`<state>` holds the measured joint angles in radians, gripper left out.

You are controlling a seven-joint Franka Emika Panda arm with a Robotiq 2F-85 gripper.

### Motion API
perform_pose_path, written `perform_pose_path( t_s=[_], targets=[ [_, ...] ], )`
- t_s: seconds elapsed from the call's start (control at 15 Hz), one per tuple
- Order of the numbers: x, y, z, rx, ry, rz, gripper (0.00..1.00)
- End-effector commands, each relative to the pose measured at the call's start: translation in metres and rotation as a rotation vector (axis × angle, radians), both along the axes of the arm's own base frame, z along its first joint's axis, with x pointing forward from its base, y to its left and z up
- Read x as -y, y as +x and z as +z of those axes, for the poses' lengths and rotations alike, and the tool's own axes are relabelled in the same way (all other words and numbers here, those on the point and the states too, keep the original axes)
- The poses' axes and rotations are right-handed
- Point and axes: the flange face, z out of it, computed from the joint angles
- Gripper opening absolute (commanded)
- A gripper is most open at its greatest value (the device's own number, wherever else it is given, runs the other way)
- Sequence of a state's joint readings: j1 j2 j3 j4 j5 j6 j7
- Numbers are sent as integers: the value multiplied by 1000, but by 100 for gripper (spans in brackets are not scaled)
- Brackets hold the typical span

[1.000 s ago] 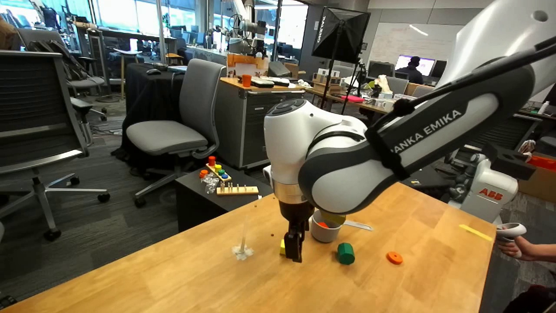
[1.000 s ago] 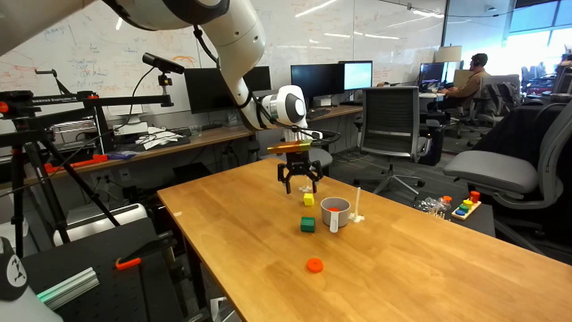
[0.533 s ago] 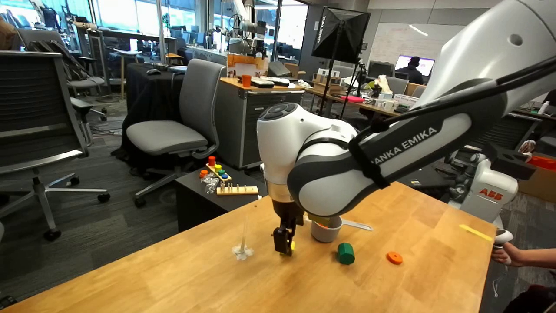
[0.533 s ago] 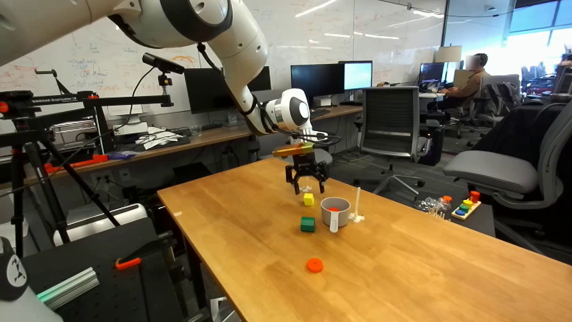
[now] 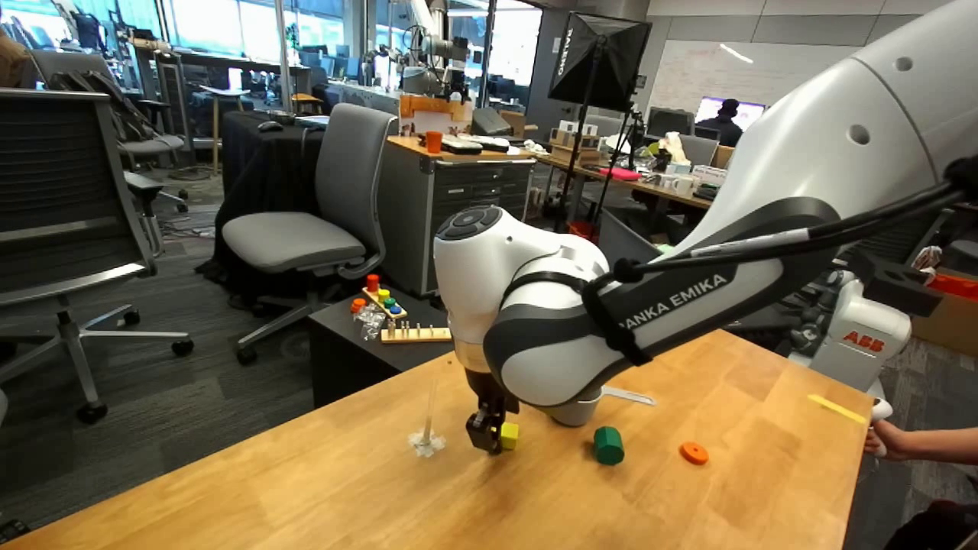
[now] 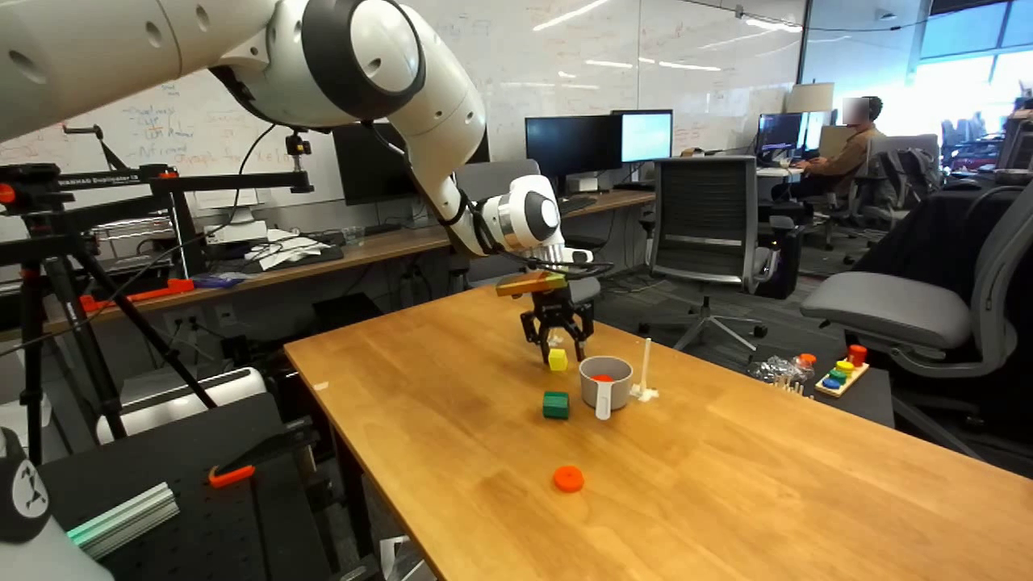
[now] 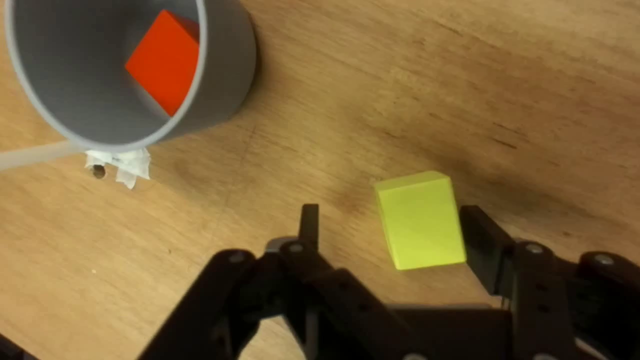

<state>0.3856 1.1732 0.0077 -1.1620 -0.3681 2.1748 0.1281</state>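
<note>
Yellow, our block (image 7: 421, 222) lies near the gray cup (image 7: 227, 65), seemingly between the spread fingers (image 7: 309, 227) of our gripper (image 7: 389, 225) but crowding the one farther from the cup, so we should centre on it before squeezing.

The bench (image 6: 726, 484) has a light-brown wooden top with long, faintly patchy boards. A yellow block (image 7: 425, 222) sits on it, near a grey cup (image 6: 619, 394) whose pale handle (image 6: 603, 403) sticks out to one side. A green block (image 6: 555, 405) lies near the cup, and an orange disc (image 6: 568, 478) lies flat, apart from both. Beside the cup a thin white rod (image 6: 646, 365) stands upright, white tape (image 6: 645, 394) around its foot. In an exterior view a second pale rod (image 5: 429, 411) rises from another patch of tape (image 5: 425, 445), left of the yellow block. A yellow strip (image 5: 837, 409) lies close to the bench's edge.
</note>
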Motion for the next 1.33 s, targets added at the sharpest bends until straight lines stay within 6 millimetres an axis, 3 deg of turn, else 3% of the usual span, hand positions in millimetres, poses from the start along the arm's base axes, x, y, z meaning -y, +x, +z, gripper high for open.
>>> perform_pose_path(
  t_s=[0.0,0.27,0.33,0.73,1.27],
  targets=[
    [-6,13,3,23,-25,-27,42],
    [2,19,5,31,-31,-60,12],
    [4,20,7,31,-30,-68,8],
    [17,26,13,36,-30,-124,8],
    [26,51,95,144,-4,-161,8]
  ],
)
